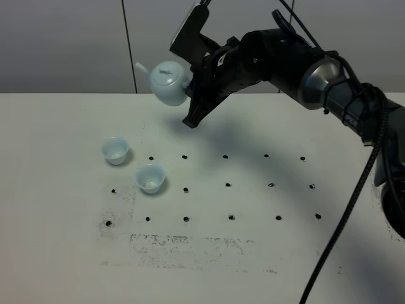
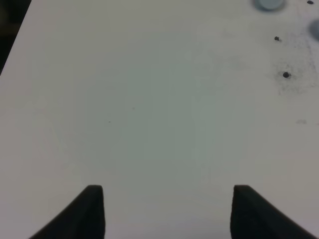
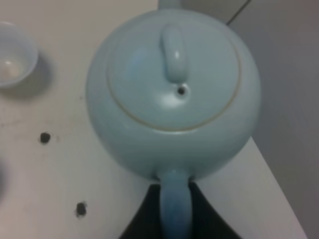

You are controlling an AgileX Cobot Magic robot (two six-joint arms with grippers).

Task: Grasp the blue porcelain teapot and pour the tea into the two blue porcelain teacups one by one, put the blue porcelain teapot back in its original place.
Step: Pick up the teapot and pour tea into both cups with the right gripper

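1. Exterior high view: the right gripper point(image 1: 192, 92) holds the blue porcelain teapot point(image 1: 167, 84) in the air, above the far part of the table point(image 1: 266, 253). Its fingers point(image 1: 192, 117) are clamped on the handle side of the pot. The spout points to the left of this view and the lid sits on top.
2. In the same view, the far teacup point(image 1: 116, 150) and the near teacup point(image 1: 150, 178) stand upright on the table. They are just beside each other but do not touch, and both are well apart from the teapot. Both look empty inside. Small dark holes point(image 1: 228, 184) lie in rows on the table to the right of the cups.
3. Left wrist view: the left gripper point(image 2: 164, 211) hangs over bare table, its two dark fingers wide apart with nothing between them. A blurred pale blue round shape, probably one teacup, shows at the picture's edge.
4. Right wrist view: the teapot fills most of the picture. Its lid has a long knob and a little vent hole. The loop handle passes between the dark fingers, which press it from both sides. One teacup stands on the table beside, with a whitish inside
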